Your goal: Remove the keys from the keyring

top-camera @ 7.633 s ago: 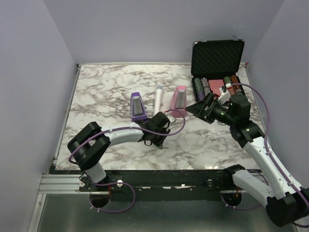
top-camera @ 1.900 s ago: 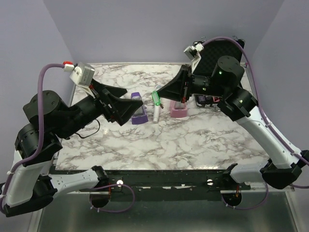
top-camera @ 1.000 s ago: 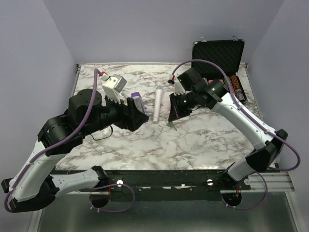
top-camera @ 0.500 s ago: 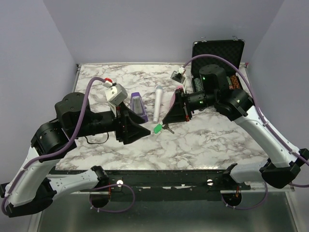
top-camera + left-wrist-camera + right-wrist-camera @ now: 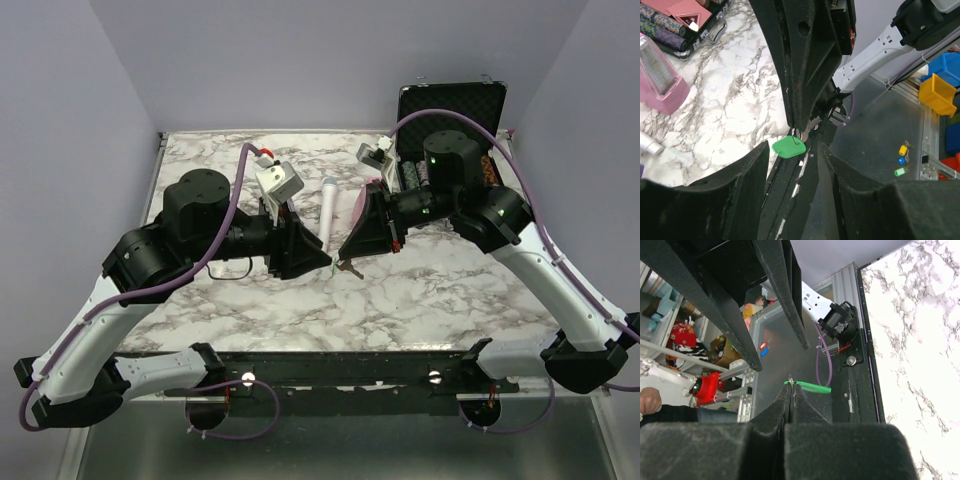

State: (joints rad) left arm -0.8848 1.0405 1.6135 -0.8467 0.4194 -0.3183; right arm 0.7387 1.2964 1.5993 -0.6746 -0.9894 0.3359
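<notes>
Both grippers meet above the middle of the marble table point(image 5: 450, 290). My right gripper point(image 5: 791, 388) is shut, and the thin grey keyring point(image 5: 790, 380) pokes out from between its fingertips. The green-headed key point(image 5: 788, 147) hangs from that ring and shows edge-on in the right wrist view point(image 5: 809, 386). My left gripper point(image 5: 794, 150) is open. Its fingertips point(image 5: 760, 155) stand on either side of the green head, with a gap on both sides. In the top view the left gripper point(image 5: 315, 257) faces the right gripper point(image 5: 345, 262) tip to tip, and only a sliver of the key shows.
A white microphone point(image 5: 327, 205) lies behind the grippers. A pink metronome point(image 5: 660, 80) stands beside it. An open black case point(image 5: 450, 110) with poker chips point(image 5: 662, 25) sits at the back right. The table's near edge and metal frame lie well in front of the grippers.
My left gripper has swung right and forward to the key and its jaws have narrowed around the green head. The right gripper, still shut, has brought the key to mid-table and holds it there.
</notes>
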